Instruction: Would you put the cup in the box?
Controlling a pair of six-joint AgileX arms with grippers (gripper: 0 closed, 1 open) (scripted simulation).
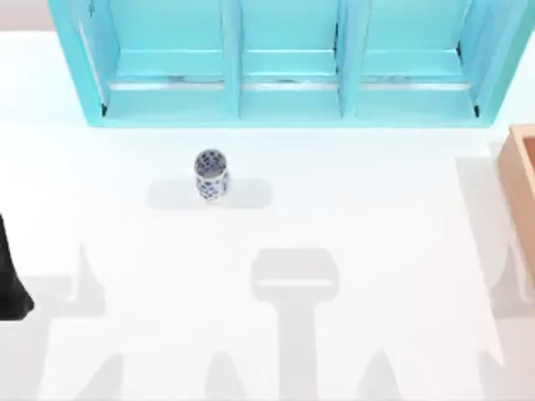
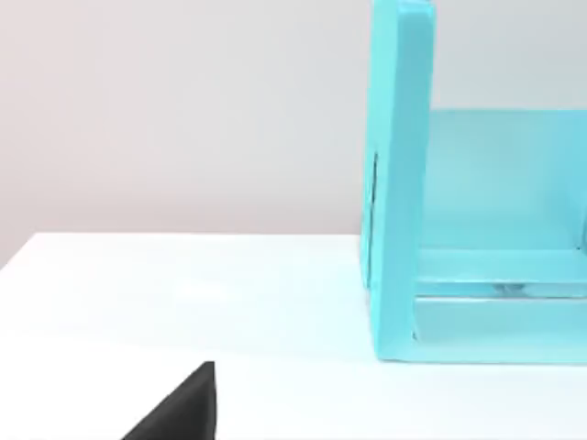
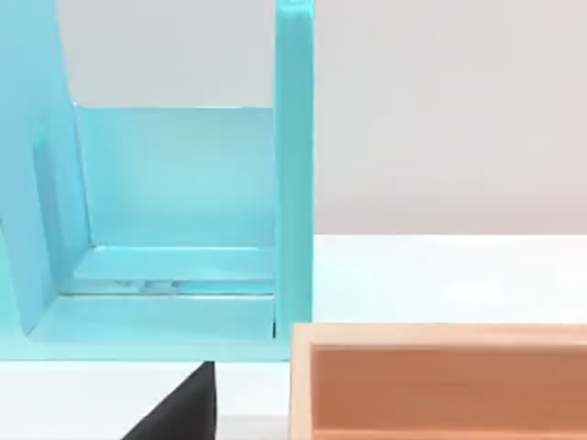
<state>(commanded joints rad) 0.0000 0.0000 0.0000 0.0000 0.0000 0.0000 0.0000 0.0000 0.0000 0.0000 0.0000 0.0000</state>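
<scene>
Porcelain-like cylindrical cup (image 1: pixel 211 174) stands upright on the table (image 1: pixel 351 209), apart from thick-walled wooden box (image 1: pixel 520 180); end effector states unclear.

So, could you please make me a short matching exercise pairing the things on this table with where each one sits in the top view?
Things:
1. small white cup with blue floral pattern
2. light tan wooden box
3. big teal three-compartment shelf unit
4. black left arm

Places:
A. along the table's far side
B. at the table's right edge
C. at the table's left edge
D. left of centre, in front of the shelf unit

Pairs: 1-D, 2-B, 3-A, 4-C
</scene>
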